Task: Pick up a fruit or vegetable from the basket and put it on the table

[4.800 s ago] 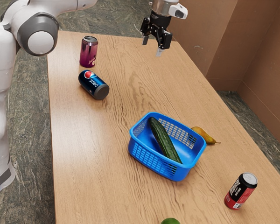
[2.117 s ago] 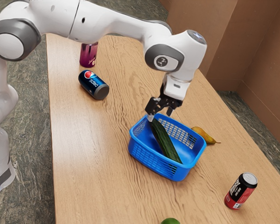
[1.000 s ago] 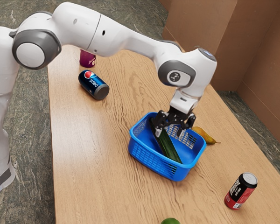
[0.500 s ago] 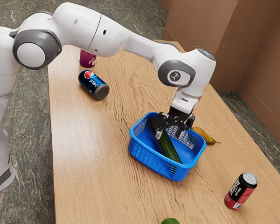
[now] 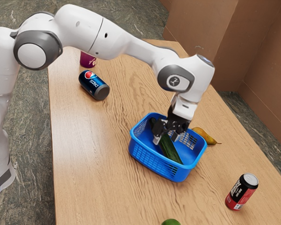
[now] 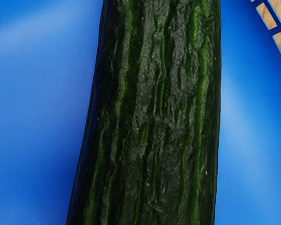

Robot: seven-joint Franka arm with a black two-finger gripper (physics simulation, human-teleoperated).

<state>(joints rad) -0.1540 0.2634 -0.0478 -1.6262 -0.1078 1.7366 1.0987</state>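
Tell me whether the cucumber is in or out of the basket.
In: the cucumber lies within the walls of the blue basket, and the wrist view shows blue on both sides of it.

In the exterior view, I lose a stretch of the cucumber (image 5: 170, 152) behind my tool (image 5: 166, 138). The purple can (image 5: 88, 60) at upper left has its top hidden by my arm (image 5: 126, 40), and the basket (image 5: 152, 165) covers part of the pear (image 5: 206, 136). The bottom edge crops the green fruit (image 5: 171, 222) and the table (image 5: 98, 187). In the wrist view, both cucumber ends run out of frame.
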